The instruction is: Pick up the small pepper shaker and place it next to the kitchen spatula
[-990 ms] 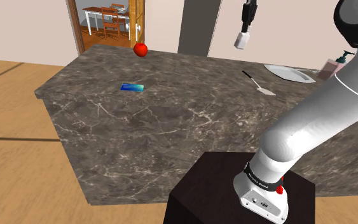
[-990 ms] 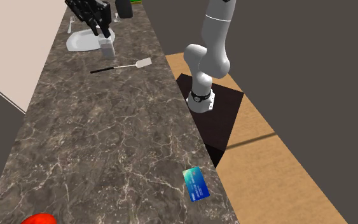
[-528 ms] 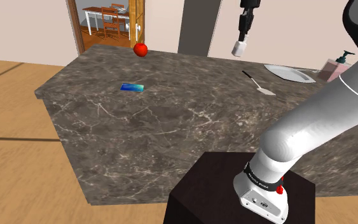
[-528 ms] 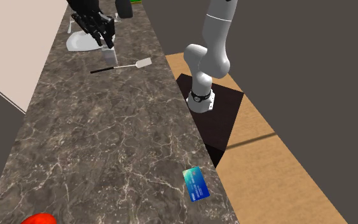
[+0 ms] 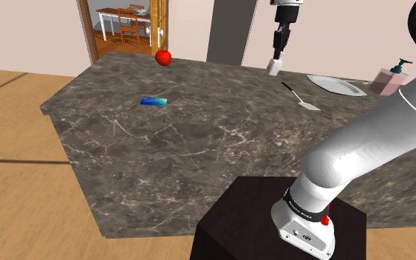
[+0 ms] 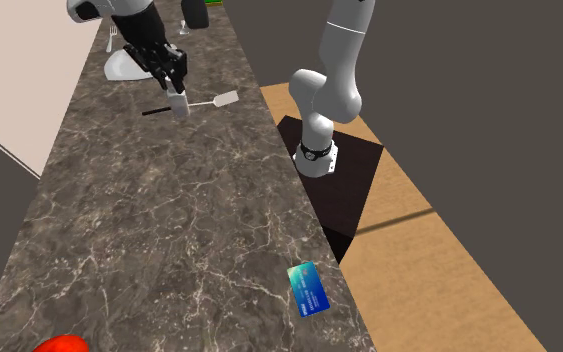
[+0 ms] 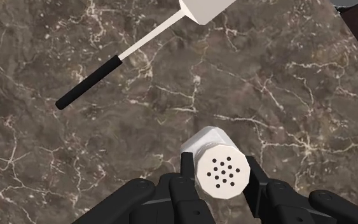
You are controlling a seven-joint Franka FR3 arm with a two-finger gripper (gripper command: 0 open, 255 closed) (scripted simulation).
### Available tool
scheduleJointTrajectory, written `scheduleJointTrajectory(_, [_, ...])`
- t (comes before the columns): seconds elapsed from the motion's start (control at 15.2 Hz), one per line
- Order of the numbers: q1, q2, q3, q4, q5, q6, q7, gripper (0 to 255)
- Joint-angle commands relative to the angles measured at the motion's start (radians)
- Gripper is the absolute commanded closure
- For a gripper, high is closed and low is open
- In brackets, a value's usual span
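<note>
The jaws pinch the white pepper shaker (image 7: 220,170) by its sides, one black finger (image 7: 187,167) against each flank, its perforated cap facing the wrist camera. The shaker (image 5: 274,68) hangs above the dark marble table (image 5: 199,148), close to the handle end of the spatula (image 5: 300,96). In the second exterior view the shaker (image 6: 178,104) overlaps the spatula's (image 6: 226,98) thin handle. The spatula (image 7: 142,44) lies flat, with a black grip and a pale blade. Beyond it a white plate (image 5: 335,83) sits near a pink soap bottle (image 5: 389,77). Well apart from these lie a blue card (image 5: 154,101) and a red apple (image 5: 163,57).
</note>
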Motion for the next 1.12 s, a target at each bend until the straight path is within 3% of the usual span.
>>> scheduleJointTrajectory(0.0, [-0.001, -0.011, -0.001, -0.038, -0.002, 0.027, 0.003, 255])
scheduleJointTrajectory(0.73, [-0.006, -0.037, -0.008, -0.215, -0.011, 0.178, 0.020, 255])
scheduleJointTrajectory(1.06, [-0.006, -0.037, -0.008, -0.215, -0.011, 0.178, 0.020, 255])
